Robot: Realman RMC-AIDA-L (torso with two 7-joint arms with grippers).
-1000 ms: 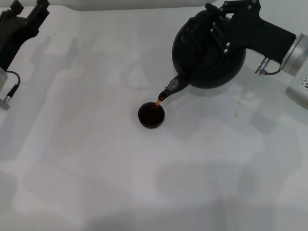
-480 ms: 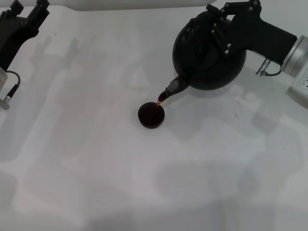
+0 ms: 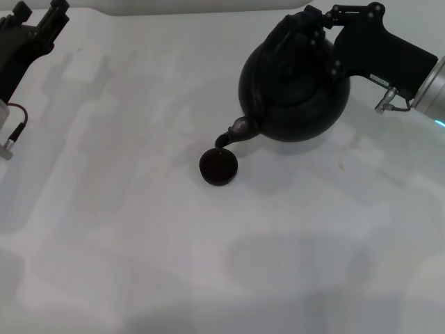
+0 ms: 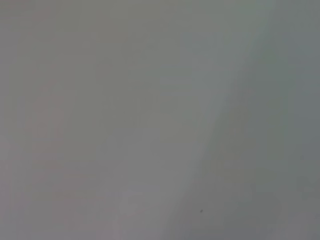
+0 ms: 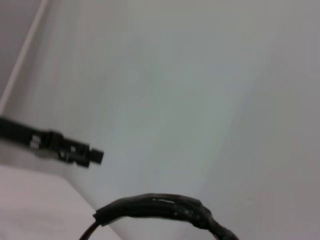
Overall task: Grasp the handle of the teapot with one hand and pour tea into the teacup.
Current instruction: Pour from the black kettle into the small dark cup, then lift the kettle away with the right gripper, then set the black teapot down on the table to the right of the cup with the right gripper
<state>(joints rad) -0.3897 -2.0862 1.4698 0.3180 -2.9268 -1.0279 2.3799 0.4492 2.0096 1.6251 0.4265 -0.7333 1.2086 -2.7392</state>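
Note:
The large black teapot [image 3: 295,90] hangs tilted above the table at the back right, its spout [image 3: 233,132] pointing down and left, just over the rim of the teacup [image 3: 218,165]. The small dark teacup stands on the table and holds dark tea. No stream shows between spout and cup. My right gripper [image 3: 325,28] is shut on the handle at the teapot's top. In the right wrist view the handle [image 5: 160,206] shows as a black wrapped arch. My left gripper [image 3: 40,12] is parked at the far back left, open and empty.
The white table [image 3: 139,236] bears only the cup. The left arm's cable and plug [image 3: 12,136] hang at the left edge. The left wrist view shows only blank grey surface. A black bar-shaped part [image 5: 55,145] shows far off in the right wrist view.
The teapot has tipped back toward upright and shifted slightly left. The amber stream from spout to cup has stopped. The left arm has not moved.

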